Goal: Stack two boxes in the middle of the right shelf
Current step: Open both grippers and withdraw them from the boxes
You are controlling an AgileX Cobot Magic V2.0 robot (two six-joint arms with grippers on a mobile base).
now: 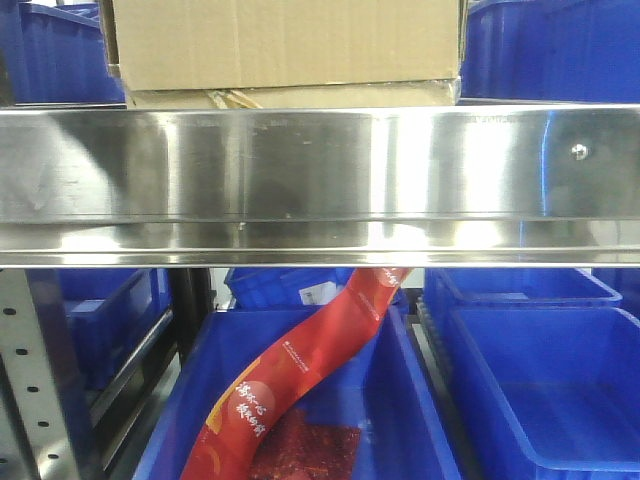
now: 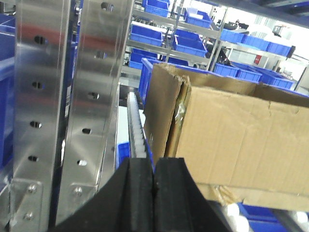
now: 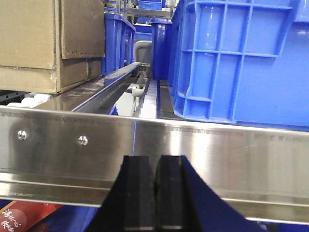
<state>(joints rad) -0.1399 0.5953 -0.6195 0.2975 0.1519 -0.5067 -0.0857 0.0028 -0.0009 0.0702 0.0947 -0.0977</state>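
Two brown cardboard boxes sit stacked on the steel shelf (image 1: 300, 170): an upper box (image 1: 285, 40) rests on a lower box (image 1: 300, 97) whose top strip shows just above the shelf's front lip. In the left wrist view the upper box (image 2: 241, 130) stands right of centre, with creased corner and yellowish tape, the lower one (image 2: 251, 193) beneath it. My left gripper (image 2: 153, 169) is shut and empty, just in front of the box's corner. In the right wrist view the stacked boxes (image 3: 34, 43) are at upper left. My right gripper (image 3: 155, 166) is shut and empty, before the shelf lip (image 3: 217, 154).
Blue plastic bins (image 3: 241, 58) stand right of the boxes on the shelf and more (image 1: 540, 380) below it. A red printed bag (image 1: 290, 380) lies in a lower bin. Grey perforated uprights (image 2: 63, 96) stand left. Roller tracks (image 2: 136, 130) run along the shelf.
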